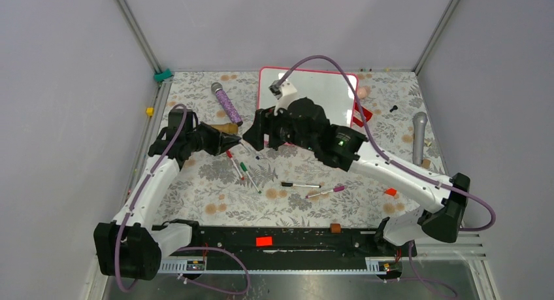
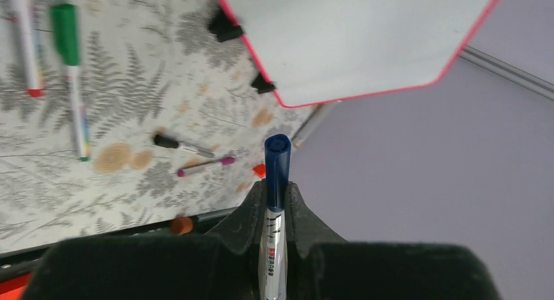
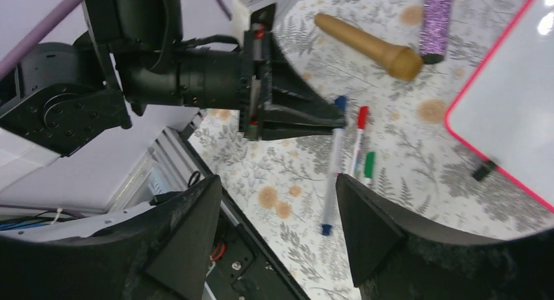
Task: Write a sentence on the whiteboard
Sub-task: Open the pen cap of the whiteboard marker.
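Claw, left [image 2: 276,197]: clamped on blue-capped marker [image 2: 277,172], cap protruding.
Claw, right [image 3: 277,182]: wide; centre it on cap, then pull straight along marker.
Whiteboard [image 1: 323,94]: blank where visible.

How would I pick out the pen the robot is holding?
Find the big white board with the pink rim at the far side. Just left of it, the left hand pinches a pen. Only this pen has a dark blue cap.

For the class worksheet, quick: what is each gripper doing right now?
Left gripper: closed on a blue-capped marker.
Right gripper: open, holding nothing.
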Action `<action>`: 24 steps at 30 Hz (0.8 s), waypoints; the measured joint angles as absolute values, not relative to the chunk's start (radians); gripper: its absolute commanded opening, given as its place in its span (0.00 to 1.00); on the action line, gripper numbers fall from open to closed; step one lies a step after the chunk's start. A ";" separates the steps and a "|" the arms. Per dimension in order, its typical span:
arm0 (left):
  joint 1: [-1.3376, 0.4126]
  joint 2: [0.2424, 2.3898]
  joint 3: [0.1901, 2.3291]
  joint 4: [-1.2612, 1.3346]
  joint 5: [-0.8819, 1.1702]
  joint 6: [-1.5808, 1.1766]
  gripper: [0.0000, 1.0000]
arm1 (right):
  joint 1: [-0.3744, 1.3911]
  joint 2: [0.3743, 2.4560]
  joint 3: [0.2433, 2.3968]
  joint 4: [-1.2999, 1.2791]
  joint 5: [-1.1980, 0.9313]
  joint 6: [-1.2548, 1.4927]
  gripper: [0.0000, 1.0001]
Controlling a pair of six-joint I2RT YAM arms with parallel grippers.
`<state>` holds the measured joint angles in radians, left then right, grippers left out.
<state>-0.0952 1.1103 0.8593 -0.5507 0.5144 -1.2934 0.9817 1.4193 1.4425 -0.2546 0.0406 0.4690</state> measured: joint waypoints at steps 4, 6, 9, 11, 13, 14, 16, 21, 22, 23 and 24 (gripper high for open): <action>-0.118 1.089 0.898 -0.506 0.538 -1.353 0.00 | 1.063 1.462 1.443 -0.179 0.077 0.484 0.70; -0.129 1.082 0.913 -0.491 0.547 -1.372 0.00 | 1.085 1.480 1.441 -0.163 0.112 0.501 0.70; -0.141 1.074 0.923 -0.467 0.553 -1.391 0.00 | 1.092 1.487 1.425 -0.155 0.177 0.538 0.70; -0.147 1.073 0.923 -0.456 0.557 -1.398 0.00 | 1.092 1.488 1.415 -0.154 0.236 0.567 0.69; -0.152 1.073 0.923 -0.452 0.559 -1.402 0.00 | 1.092 1.488 1.409 -0.154 0.278 0.593 0.68; -0.154 1.073 0.923 -0.452 0.561 -1.405 0.00 | 1.092 1.489 1.409 -0.154 0.291 0.604 0.68; -0.157 1.073 0.923 -0.450 0.565 -1.410 0.00 | 1.092 1.491 1.408 -0.152 0.315 0.634 0.65; -0.166 1.073 0.923 -0.433 0.577 -1.431 0.00 | 1.089 1.503 1.405 -0.152 0.331 0.714 0.60; -0.167 1.072 0.923 -0.426 0.580 -1.438 0.00 | 1.087 1.506 1.401 -0.153 0.331 0.729 0.60; -0.169 1.073 0.923 -0.418 0.583 -1.446 0.00 | 1.086 1.510 1.396 -0.153 0.329 0.744 0.60; -0.170 1.073 0.923 -0.409 0.586 -1.452 0.00 | 1.085 1.515 1.393 -0.154 0.329 0.754 0.59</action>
